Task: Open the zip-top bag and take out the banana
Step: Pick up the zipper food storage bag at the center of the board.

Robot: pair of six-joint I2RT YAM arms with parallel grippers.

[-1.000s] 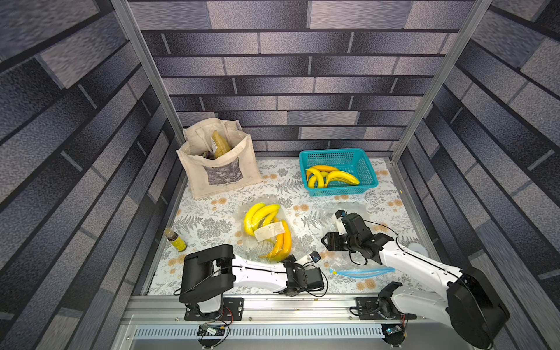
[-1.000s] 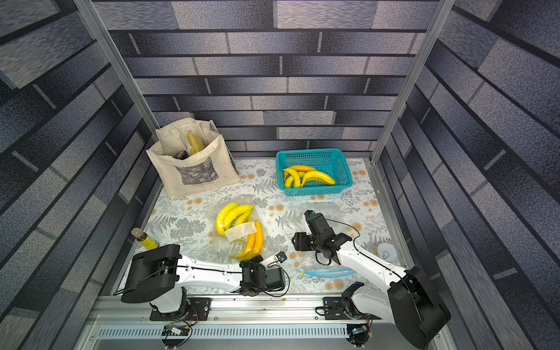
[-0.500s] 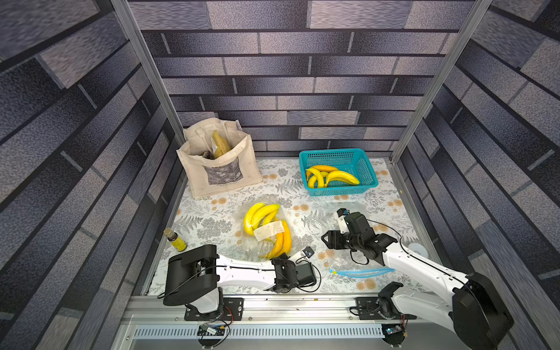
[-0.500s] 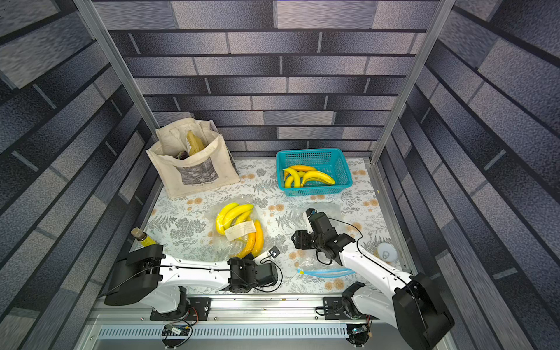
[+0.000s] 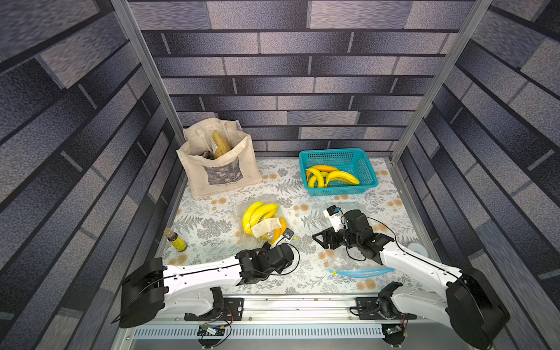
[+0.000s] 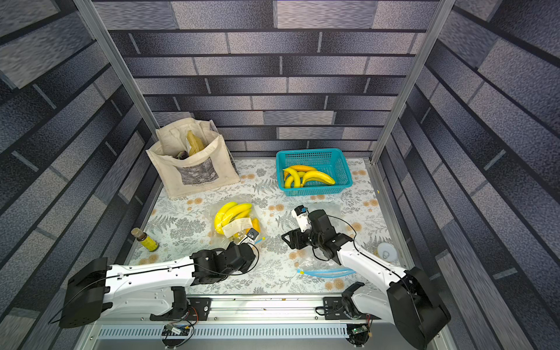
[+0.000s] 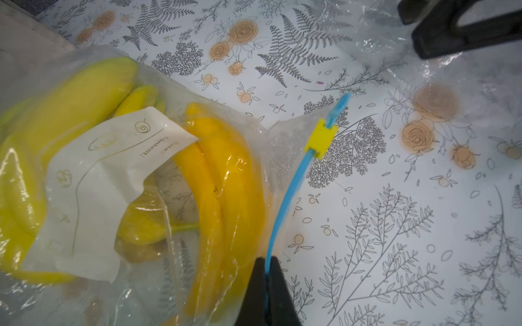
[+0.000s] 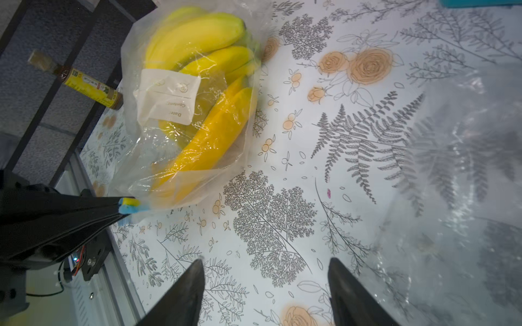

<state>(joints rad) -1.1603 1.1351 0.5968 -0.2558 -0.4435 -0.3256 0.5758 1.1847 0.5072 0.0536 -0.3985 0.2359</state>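
Note:
The clear zip-top bag lies mid-table with a white label and several yellow bananas inside. Its blue zip strip carries a yellow slider near the far end. My left gripper is shut on the near end of that strip. In the right wrist view its black fingers pinch the bag's corner. My right gripper stands open well above the cloth, right of the bag, nothing between its fingers.
A second clear zip bag, empty, lies under the right arm. A teal basket of bananas stands at the back right, a canvas tote at the back left, a small bottle at the left edge.
My left gripper has moved left and away from the front edge to the bag's zip strip and closed on it. The right gripper has stayed open, almost in place.

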